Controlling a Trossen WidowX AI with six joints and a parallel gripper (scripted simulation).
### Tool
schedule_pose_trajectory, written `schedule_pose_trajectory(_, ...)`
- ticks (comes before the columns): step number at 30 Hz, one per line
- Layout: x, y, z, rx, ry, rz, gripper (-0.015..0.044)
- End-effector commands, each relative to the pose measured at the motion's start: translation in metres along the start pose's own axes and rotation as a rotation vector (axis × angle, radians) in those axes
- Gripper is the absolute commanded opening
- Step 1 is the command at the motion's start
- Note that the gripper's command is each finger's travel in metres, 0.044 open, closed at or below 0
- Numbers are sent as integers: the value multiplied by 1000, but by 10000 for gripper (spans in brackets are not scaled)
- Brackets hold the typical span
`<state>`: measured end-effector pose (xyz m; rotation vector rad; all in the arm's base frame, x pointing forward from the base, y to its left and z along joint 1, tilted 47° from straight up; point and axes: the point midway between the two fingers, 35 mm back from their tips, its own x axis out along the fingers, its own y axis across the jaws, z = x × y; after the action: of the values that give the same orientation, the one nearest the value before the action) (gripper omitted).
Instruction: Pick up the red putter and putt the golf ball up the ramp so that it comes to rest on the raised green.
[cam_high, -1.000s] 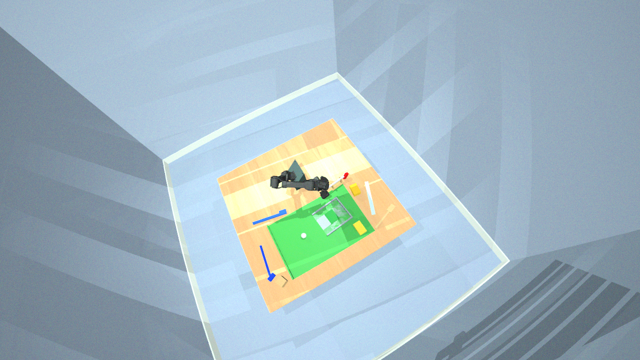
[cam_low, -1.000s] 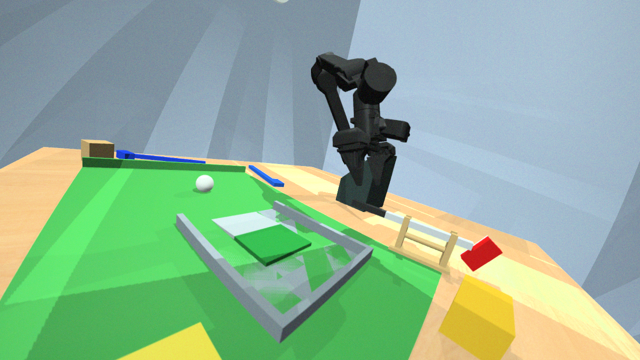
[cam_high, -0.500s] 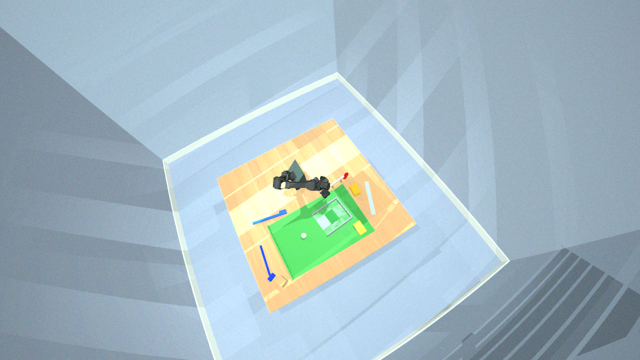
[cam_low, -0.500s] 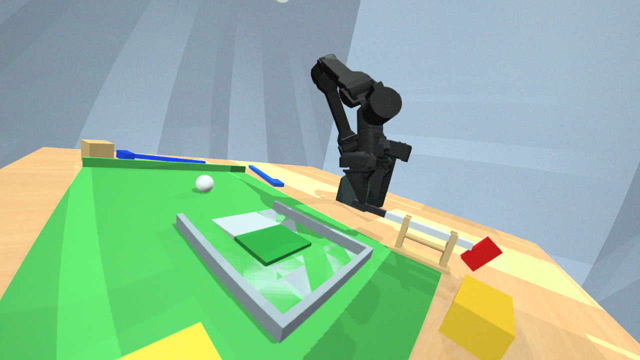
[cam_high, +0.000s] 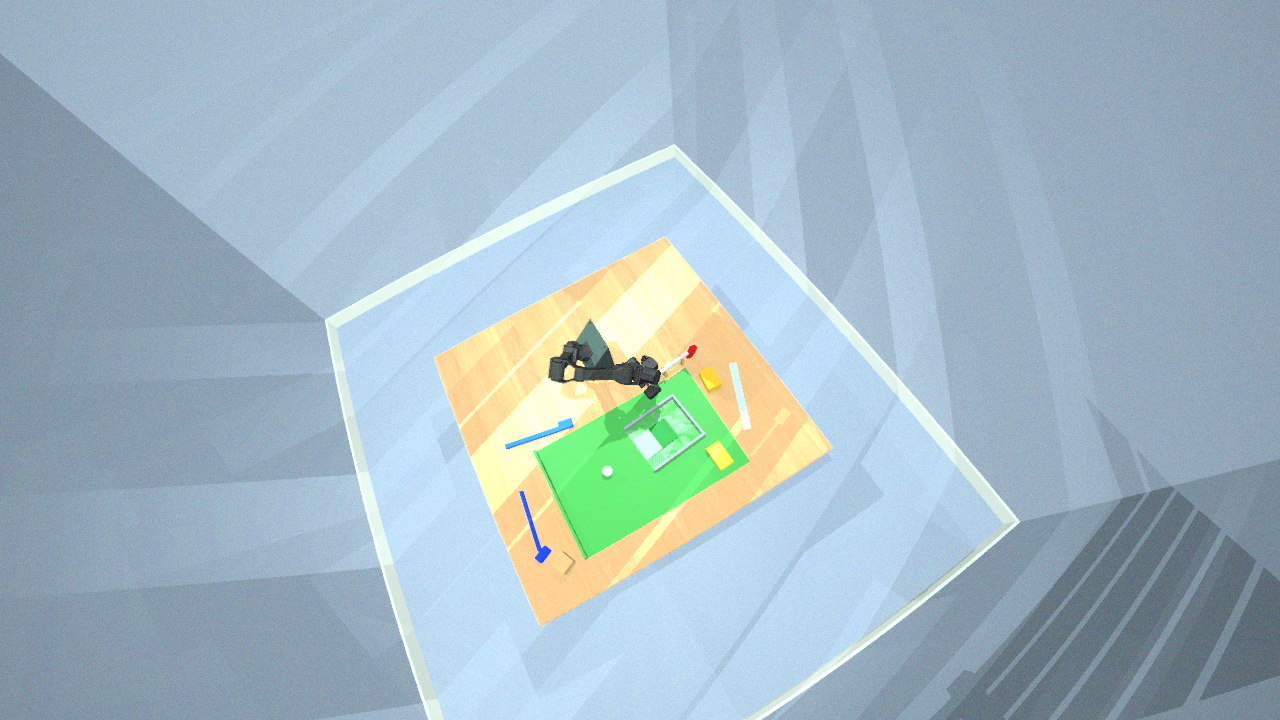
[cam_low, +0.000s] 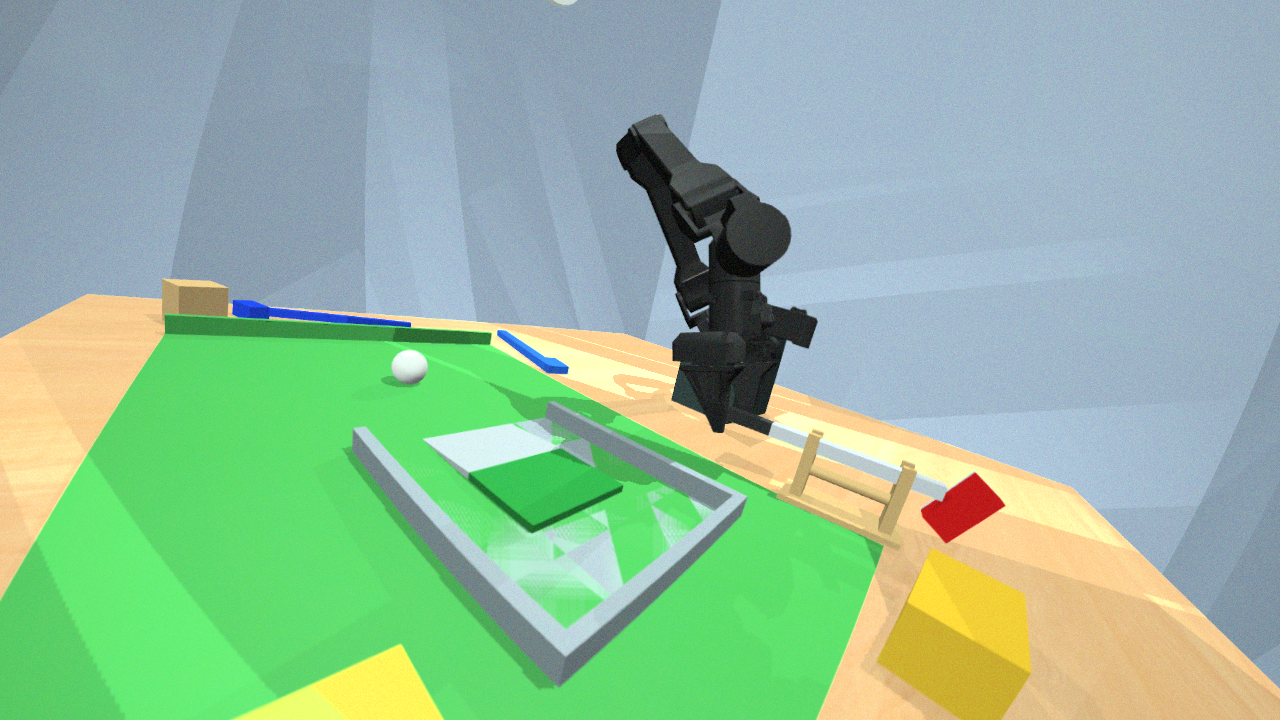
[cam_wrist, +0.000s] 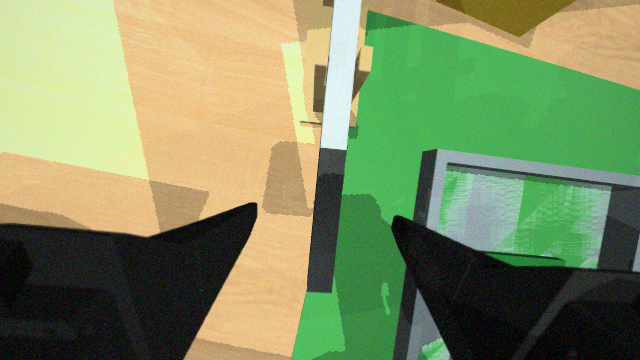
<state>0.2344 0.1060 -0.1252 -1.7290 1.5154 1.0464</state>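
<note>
The arm is folded at the elbow and the hand (cam_low: 726, 420) is pointed straight down over the dark grip of the red putter (cam_low: 962, 506), fingers spread wide on either side with nothing gripped.

Left to right on the bench (cam_low: 1118, 573) are counted: one tan block (cam_low: 194, 296), two blue sticks (cam_low: 317, 315), one white golf ball (cam_low: 409, 366) on the green mat (cam_low: 205, 501), one grey frame (cam_low: 447, 528) around the ramp (cam_low: 478, 444) and raised green (cam_low: 544, 484), one wooden rack (cam_low: 845, 488) bearing the putter's shaft, and two yellow blocks (cam_low: 962, 635).

The frame's rail lies just beside the grip.
</note>
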Motion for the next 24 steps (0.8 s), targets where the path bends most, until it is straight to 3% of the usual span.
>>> schedule_pose_trajectory(1, 7, 1, -2, -4, 8, 5, 440)
schedule_pose_trajectory(14, 22, 2, -6, -4, 9, 5, 440)
schedule_pose_trajectory(24, 18, 0, -6, 1, 2, 2, 177)
